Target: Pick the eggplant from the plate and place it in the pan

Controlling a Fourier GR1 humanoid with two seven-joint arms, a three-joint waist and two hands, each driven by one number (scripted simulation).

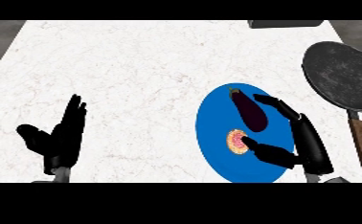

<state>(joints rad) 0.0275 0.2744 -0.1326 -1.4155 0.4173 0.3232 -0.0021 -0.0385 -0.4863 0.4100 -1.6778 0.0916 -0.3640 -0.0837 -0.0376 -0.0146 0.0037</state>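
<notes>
There is one view, taken from the robot's head and looking steeply down onto the white marbled tabletop [141, 65]. Both forearms enter from the lower edge, so the camera sits above and behind the hands. The left hand [60, 139] shows low at the left, the right hand [300, 139] low at the right. The far edge of the tabletop runs along the top of the frame, well beyond both hands. To the right of the right hand, the frame's edge cuts off the pan [336, 74]. The blue plate [216, 137], just left of the right hand, is cut off by the lower edge of the frame.
</notes>
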